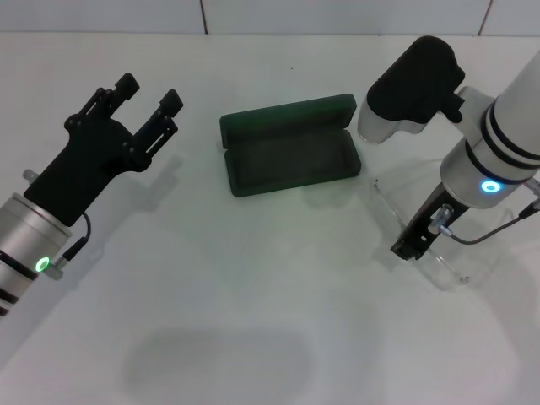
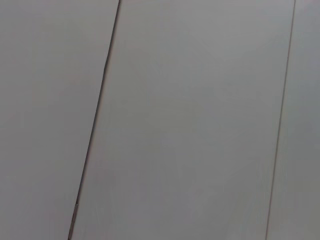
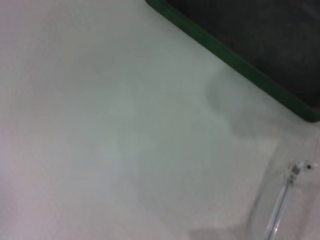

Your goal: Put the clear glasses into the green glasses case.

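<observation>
The green glasses case point(image 1: 291, 159) lies open in the middle of the table, its lid tipped back on the far side and its dark lining bare. The clear glasses point(image 1: 440, 263) rest on the table to the right of the case. My right gripper point(image 1: 411, 245) points down and is low over them, at their middle. In the right wrist view, one thin clear arm and hinge of the glasses point(image 3: 281, 207) show beside a corner of the case point(image 3: 235, 60). My left gripper point(image 1: 150, 94) hangs open and empty above the table, left of the case.
The table is white, with a tiled wall behind its far edge point(image 1: 202, 34). The left wrist view shows only grey panels with dark seams point(image 2: 95, 125). A soft shadow lies on the table near the front point(image 1: 219, 363).
</observation>
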You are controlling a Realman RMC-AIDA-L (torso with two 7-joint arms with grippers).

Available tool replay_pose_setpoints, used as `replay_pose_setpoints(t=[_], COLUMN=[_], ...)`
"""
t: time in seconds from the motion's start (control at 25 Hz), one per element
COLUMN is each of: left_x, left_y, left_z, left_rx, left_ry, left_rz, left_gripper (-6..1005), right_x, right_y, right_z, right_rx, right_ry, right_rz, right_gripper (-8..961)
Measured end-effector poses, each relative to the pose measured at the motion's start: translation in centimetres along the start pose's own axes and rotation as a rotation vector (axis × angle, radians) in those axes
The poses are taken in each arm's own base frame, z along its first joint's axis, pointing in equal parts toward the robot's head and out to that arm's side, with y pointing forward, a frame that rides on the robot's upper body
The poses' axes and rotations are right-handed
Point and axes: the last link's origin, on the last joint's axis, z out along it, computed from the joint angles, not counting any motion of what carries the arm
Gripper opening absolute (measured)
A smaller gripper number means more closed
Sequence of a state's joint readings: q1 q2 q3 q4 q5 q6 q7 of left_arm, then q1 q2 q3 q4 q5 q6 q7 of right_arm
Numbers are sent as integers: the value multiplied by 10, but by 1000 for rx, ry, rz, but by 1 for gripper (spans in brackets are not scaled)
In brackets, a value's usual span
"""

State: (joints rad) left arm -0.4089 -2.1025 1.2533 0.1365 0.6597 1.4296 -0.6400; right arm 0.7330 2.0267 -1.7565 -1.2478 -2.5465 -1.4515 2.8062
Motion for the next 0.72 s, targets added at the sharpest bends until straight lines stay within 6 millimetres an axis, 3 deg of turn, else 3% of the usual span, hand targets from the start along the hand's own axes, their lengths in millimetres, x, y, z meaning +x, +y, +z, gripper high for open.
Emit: replay_pose_setpoints(t=[0.72], left_x=[-1], left_y=[1], left_z=[0], left_rx=[1], left_ry=[0], left_rz=[-3], left_gripper=[713], right_x=[1], right_y=[1], right_z=[-11], right_rx=[0], right_ry=[-2], right_rz=[-44], right_gripper=[143])
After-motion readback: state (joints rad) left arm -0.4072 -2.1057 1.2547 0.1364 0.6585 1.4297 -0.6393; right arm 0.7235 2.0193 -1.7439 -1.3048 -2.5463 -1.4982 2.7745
